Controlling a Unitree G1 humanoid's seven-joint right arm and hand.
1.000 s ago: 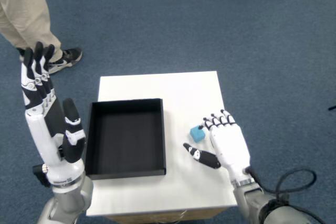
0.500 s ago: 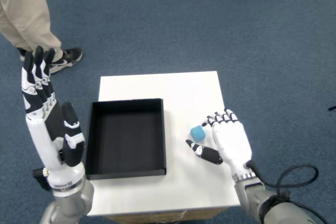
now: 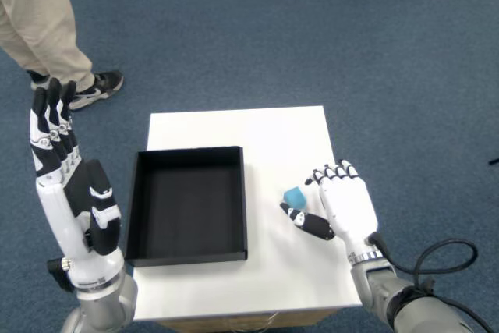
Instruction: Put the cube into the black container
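blue cube (image 3: 293, 195) sits loose near the worktop's (image 3: 273, 126) right edge, just beside the spread, empty right robot hand (image 3: 343, 207), whose thumb could nudge it away from the black container (image 3: 187, 203).

Small blue cube (image 3: 294, 196) sits on the white worktop (image 3: 273, 130), just right of the open, empty black container (image 3: 187, 203).
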